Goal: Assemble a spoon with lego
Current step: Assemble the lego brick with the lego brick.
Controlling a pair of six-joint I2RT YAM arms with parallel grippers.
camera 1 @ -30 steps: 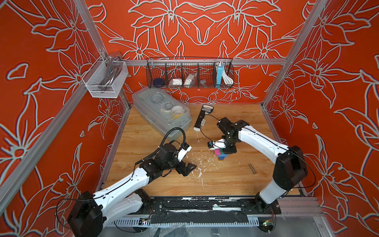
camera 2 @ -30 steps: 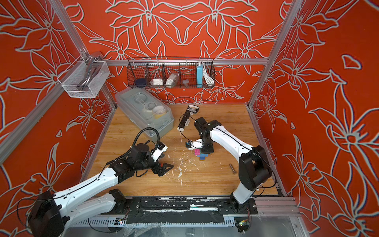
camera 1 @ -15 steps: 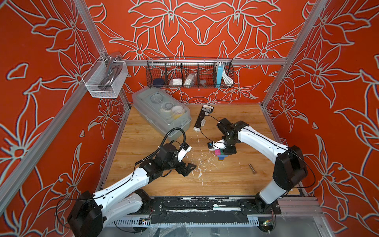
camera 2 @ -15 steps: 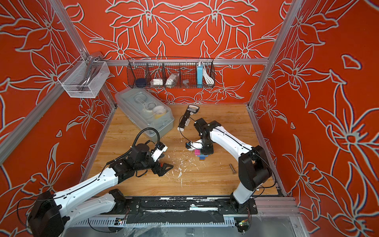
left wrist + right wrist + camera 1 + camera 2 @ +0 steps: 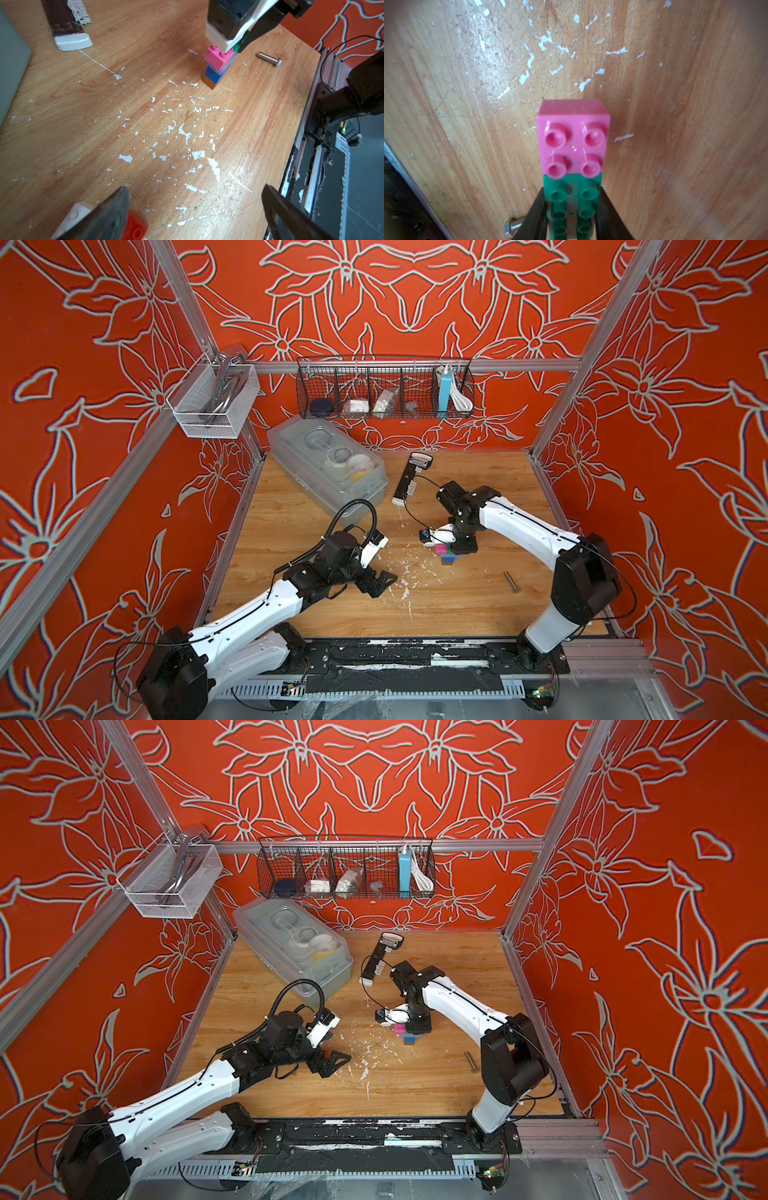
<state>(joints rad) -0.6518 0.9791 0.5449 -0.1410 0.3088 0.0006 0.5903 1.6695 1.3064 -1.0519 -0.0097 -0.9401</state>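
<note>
The partly built spoon (image 5: 446, 552) stands upright on the wooden table: brown brick (image 5: 209, 82) at the bottom, then blue, light blue and a pink brick (image 5: 218, 57). A green brick (image 5: 572, 199) sits beside the pink brick (image 5: 573, 137) on top. My right gripper (image 5: 572, 207) comes down from above and is shut on the green brick. My left gripper (image 5: 196, 188) hovers open over the table to the left, in both top views (image 5: 380, 583) (image 5: 332, 1063), with nothing between its fingers. A loose red brick (image 5: 135, 227) and a white brick (image 5: 71, 216) lie by one of its fingers.
A steel bolt (image 5: 512, 582) lies right of the stack. A black-and-white bar (image 5: 409, 481) and a clear lidded box (image 5: 328, 466) sit toward the back. A wire basket (image 5: 384, 387) and a mesh basket (image 5: 212, 400) hang on the walls. White flecks dot the table middle.
</note>
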